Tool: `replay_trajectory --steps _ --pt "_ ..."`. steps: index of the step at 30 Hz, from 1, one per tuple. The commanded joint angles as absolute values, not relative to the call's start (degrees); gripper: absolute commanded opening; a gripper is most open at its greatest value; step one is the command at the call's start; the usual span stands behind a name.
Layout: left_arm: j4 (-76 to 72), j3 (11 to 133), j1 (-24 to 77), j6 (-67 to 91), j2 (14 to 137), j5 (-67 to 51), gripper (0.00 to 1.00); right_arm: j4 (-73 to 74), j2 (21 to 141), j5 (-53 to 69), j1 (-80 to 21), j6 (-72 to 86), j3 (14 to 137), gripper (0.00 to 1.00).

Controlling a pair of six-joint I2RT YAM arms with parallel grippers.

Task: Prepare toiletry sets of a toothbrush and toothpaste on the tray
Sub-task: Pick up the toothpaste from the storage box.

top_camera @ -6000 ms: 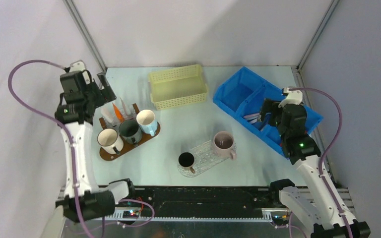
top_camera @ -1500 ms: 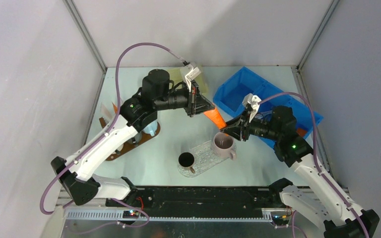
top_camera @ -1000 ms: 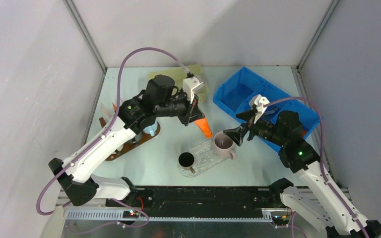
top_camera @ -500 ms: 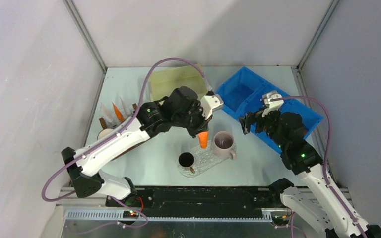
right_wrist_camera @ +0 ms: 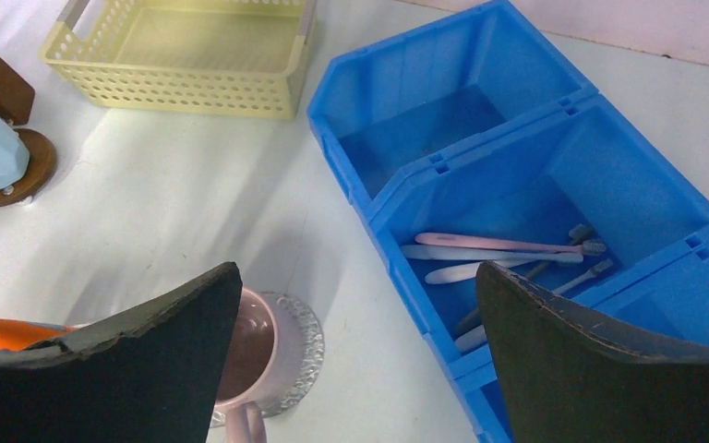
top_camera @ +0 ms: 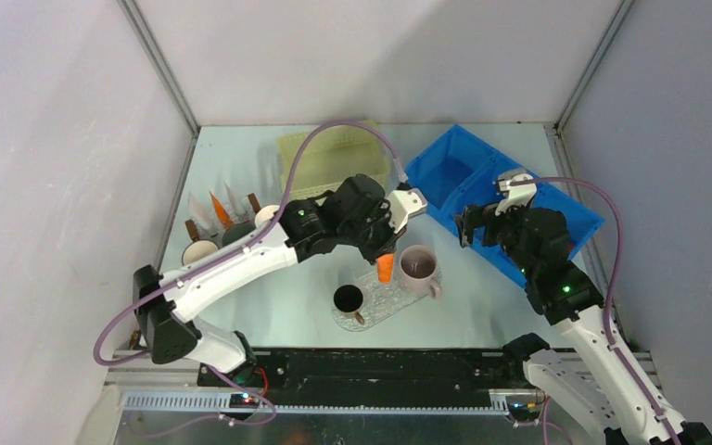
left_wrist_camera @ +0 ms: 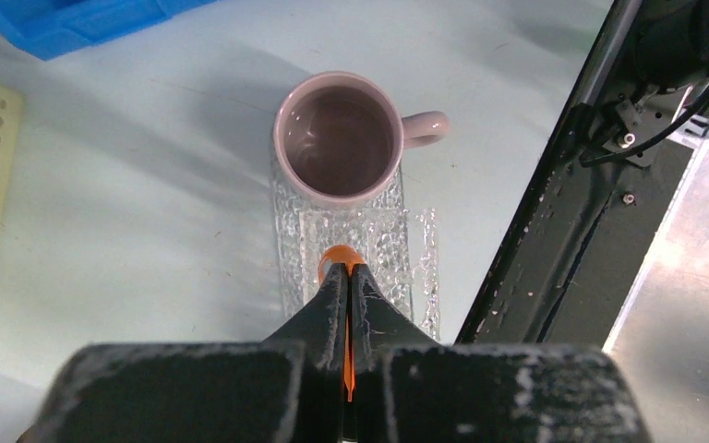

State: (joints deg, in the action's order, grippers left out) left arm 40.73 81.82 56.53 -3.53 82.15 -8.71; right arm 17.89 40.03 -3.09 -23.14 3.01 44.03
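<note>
1. My left gripper (left_wrist_camera: 343, 277) pinches the small flat orange tube (left_wrist_camera: 340, 255) over the clear textured glass tray (left_wrist_camera: 417, 277), beside the pink ceramic mug (left_wrist_camera: 337, 138), for set-down.
2. My right gripper (right_wrist_camera: 355, 277) gapes empty, facing slim pale toothbrushes (right_wrist_camera: 503, 244) in the blue plastic bin (right_wrist_camera: 554, 157).

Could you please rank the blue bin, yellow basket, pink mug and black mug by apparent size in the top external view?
1. Blue plastic divided bin
2. Yellow perforated plastic basket, partly hidden by the left arm
3. Pink ceramic mug
4. Black mug, clearly smaller than the pink one
</note>
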Motion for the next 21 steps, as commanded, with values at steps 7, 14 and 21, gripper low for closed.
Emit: replay_trajectory --steps 7,14,21 --pt "33.6 78.6 57.0 -2.1 84.5 -7.1 0.0 17.7 38.6 -4.2 -21.3 3.1 45.1 0.99" --pt "28.3 74.4 57.0 -1.1 85.4 -6.8 0.0 17.8 38.7 -4.0 -20.4 3.7 44.8 0.99" --pt "24.5 70.7 57.1 -0.5 86.2 -6.7 0.0 18.1 38.5 -4.0 -19.9 3.9 44.8 0.99"
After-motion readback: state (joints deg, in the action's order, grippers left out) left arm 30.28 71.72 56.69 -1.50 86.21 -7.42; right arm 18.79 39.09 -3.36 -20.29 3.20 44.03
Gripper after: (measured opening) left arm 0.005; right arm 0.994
